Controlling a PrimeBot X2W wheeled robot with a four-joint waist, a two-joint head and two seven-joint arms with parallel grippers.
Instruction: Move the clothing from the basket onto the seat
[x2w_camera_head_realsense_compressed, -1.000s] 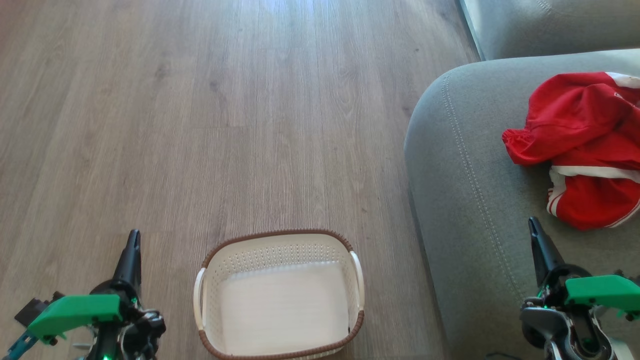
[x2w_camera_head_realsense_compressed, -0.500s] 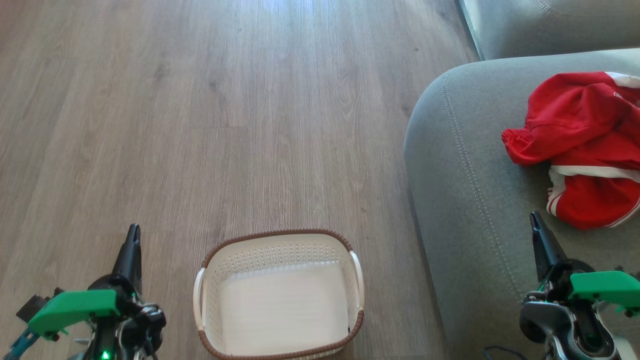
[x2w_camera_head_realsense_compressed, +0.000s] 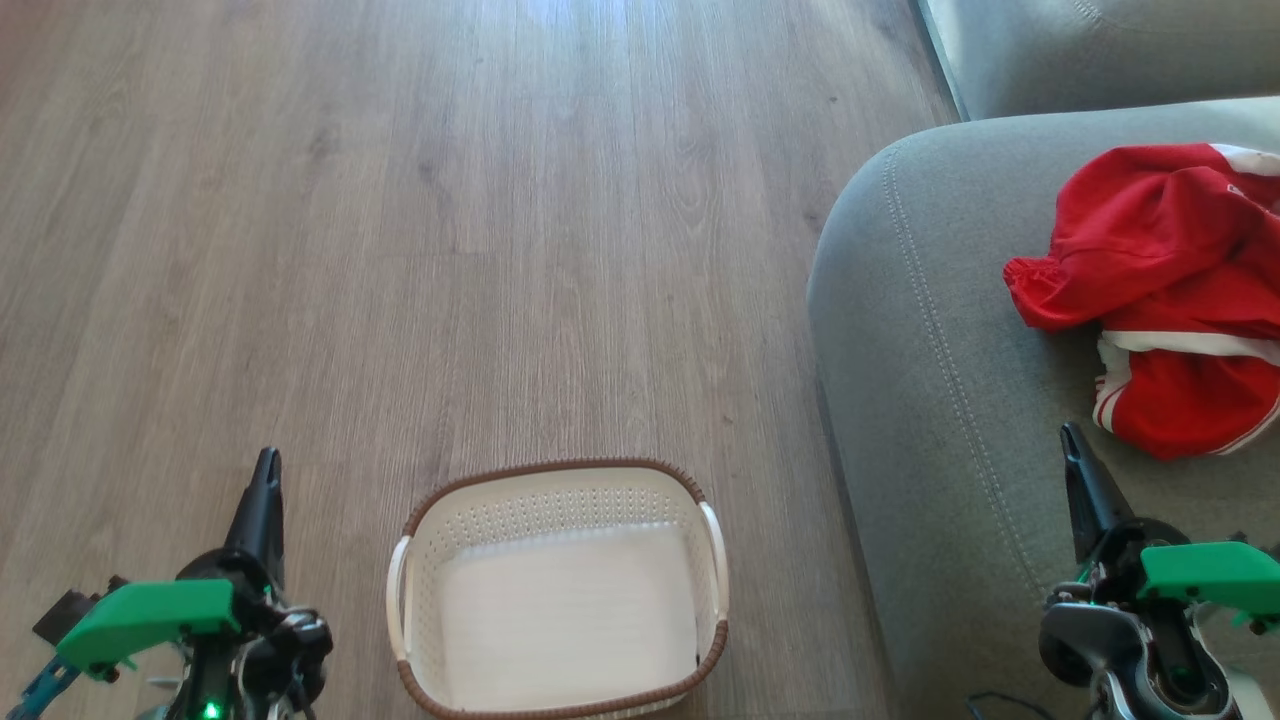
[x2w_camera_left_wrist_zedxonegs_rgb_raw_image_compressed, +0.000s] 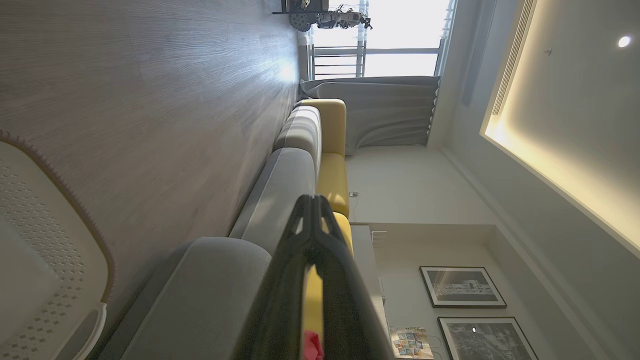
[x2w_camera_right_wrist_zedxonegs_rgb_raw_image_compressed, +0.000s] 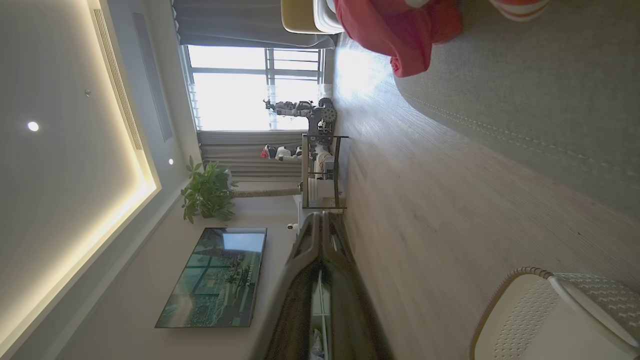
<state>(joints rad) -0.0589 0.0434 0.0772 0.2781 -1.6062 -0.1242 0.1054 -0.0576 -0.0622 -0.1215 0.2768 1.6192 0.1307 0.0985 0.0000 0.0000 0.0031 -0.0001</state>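
Note:
The red clothing (x2w_camera_head_realsense_compressed: 1160, 290) with white stripe trim lies crumpled on the grey seat (x2w_camera_head_realsense_compressed: 930, 340) at the right; the right wrist view catches the clothing (x2w_camera_right_wrist_zedxonegs_rgb_raw_image_compressed: 400, 30) at its top edge. On the wood floor stands the cream basket (x2w_camera_head_realsense_compressed: 560, 590) with its brown rim, nothing in it. Left of the basket, my left gripper (x2w_camera_head_realsense_compressed: 265, 475) is shut and holds nothing. My right gripper (x2w_camera_head_realsense_compressed: 1072, 445) is shut too, hanging over the seat's front part just below the clothing and apart from it. In the wrist views the left gripper (x2w_camera_left_wrist_zedxonegs_rgb_raw_image_compressed: 312, 200) and right gripper (x2w_camera_right_wrist_zedxonegs_rgb_raw_image_compressed: 320, 216) have tips together.
Wood floor (x2w_camera_head_realsense_compressed: 450, 250) stretches ahead of the basket. A second grey cushion (x2w_camera_head_realsense_compressed: 1080, 50) lies at the top right. The wrist views show yellow sofa cushions (x2w_camera_left_wrist_zedxonegs_rgb_raw_image_compressed: 332, 175), a potted plant (x2w_camera_right_wrist_zedxonegs_rgb_raw_image_compressed: 207, 192), a wall screen (x2w_camera_right_wrist_zedxonegs_rgb_raw_image_compressed: 215, 277) and a shelf rack (x2w_camera_right_wrist_zedxonegs_rgb_raw_image_compressed: 322, 170) by the window.
Both grippers moved slightly up the head view in the first half second, then held still. Clothing and basket have not moved.

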